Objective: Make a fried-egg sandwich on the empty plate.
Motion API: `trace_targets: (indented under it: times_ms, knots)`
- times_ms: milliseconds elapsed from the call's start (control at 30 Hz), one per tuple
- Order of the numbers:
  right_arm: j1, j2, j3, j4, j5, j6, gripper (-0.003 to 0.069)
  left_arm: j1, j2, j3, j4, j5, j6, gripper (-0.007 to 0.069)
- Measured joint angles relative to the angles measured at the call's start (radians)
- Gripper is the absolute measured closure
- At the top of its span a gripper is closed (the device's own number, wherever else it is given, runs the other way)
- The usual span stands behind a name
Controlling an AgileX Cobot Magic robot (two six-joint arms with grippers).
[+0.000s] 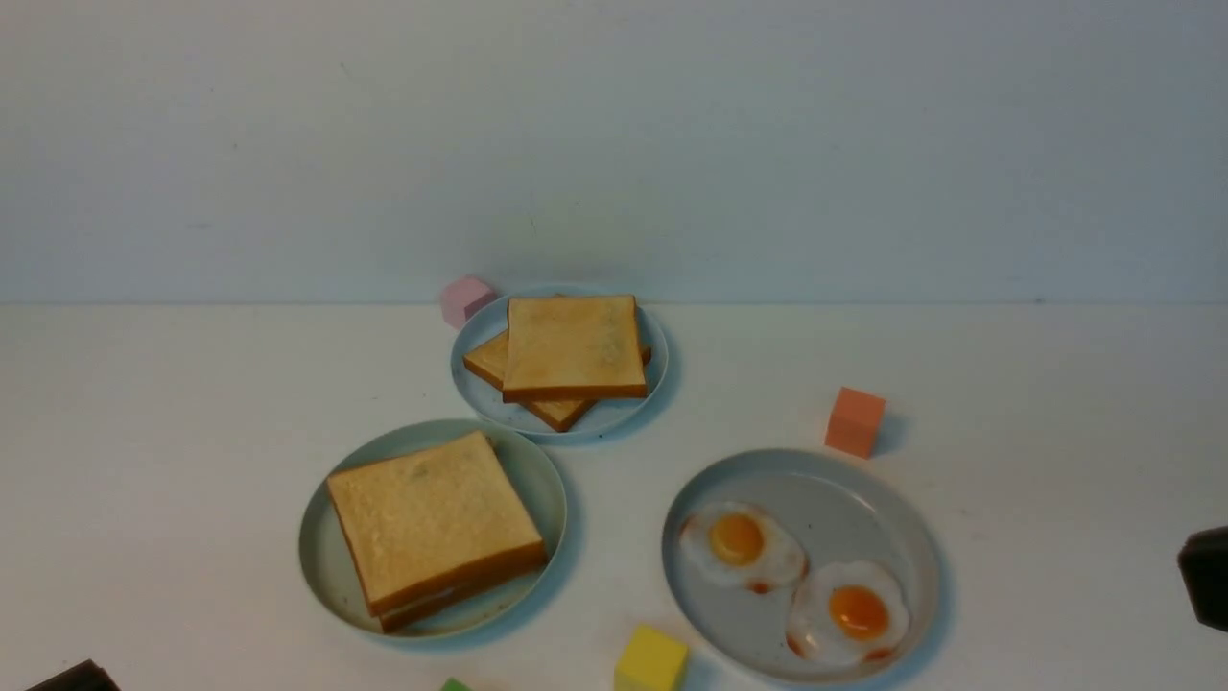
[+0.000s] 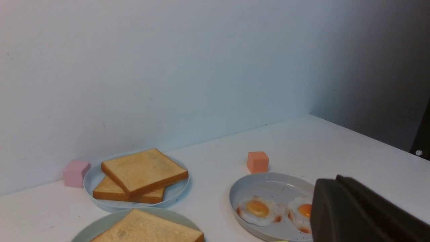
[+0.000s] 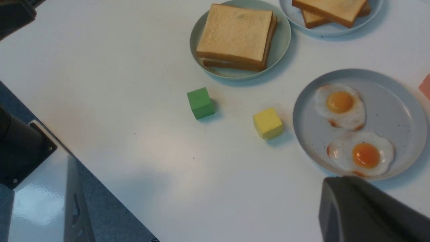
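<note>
The fried-egg sandwich (image 1: 432,523) lies on the mint-green plate (image 1: 533,478) at the front left: two toast slices with a thin white egg edge between them. It also shows in the right wrist view (image 3: 237,33) and partly in the left wrist view (image 2: 147,230). My left gripper (image 1: 77,677) is at the bottom left corner, apart from the plate. My right gripper (image 1: 1207,576) is at the right edge, beside the grey plate. In the wrist views each gripper, the left (image 2: 327,183) and the right (image 3: 336,179), shows dark fingers pressed together, holding nothing.
Two loose toast slices (image 1: 573,345) lie on a blue-grey plate (image 1: 480,395) at the back. Two fried eggs (image 1: 739,542) lie on a grey speckled plate (image 1: 844,485). Pink (image 1: 465,299), orange (image 1: 854,420), yellow (image 1: 650,660) and green (image 3: 200,102) cubes stand around.
</note>
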Motion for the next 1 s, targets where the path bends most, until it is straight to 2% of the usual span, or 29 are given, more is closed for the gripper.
trace_targets:
  times_ms: [133,300,400,433,467,500,567,633,700,833,1000]
  knots:
    - [-0.055,-0.006,0.000,-0.006,-0.020,-0.010,0.0661,0.000,0.000,0.000,0.000,0.000,0.000,0.0638]
    - [-0.430,-0.107,0.192,0.122,-0.203,-0.180,0.0661,0.000,0.000,0.000,0.000,0.000,0.000,0.0638]
    - [-0.713,-0.243,0.457,0.260,-0.464,-0.339,0.0661,0.000,0.000,0.000,0.000,0.000,0.000,0.0638]
    - [-0.761,-0.274,0.535,0.283,-0.517,-0.377,0.0661,0.000,0.000,0.000,0.000,0.000,0.000,0.0638]
    - [-0.849,-0.341,0.648,0.325,-0.619,-0.428,0.0661,0.000,0.000,0.000,0.000,0.000,0.000,0.0638]
    - [-0.863,-0.365,0.666,0.331,-0.648,-0.436,0.0661,0.000,0.000,0.000,0.000,0.000,0.000,0.0638]
    - [-0.991,-0.509,0.869,0.392,-0.787,-0.510,0.0661,0.000,0.000,0.000,0.000,0.000,0.000,0.0638]
    - [-1.057,-0.616,1.016,0.407,-0.850,-0.543,0.0661,0.000,0.000,0.000,0.000,0.000,0.000,0.0638]
    - [-1.082,-0.681,1.084,0.413,-0.839,-0.556,0.0661,0.000,0.000,0.000,0.000,0.000,0.000,0.0638]
    - [-1.092,-0.754,1.100,0.378,-0.723,-0.578,0.0661,0.000,0.000,0.000,0.000,0.000,0.000,0.0638]
    - [-1.084,-0.759,1.095,0.357,-0.700,-0.601,0.0661,0.000,-0.001,0.000,0.000,0.000,0.000,0.0638]
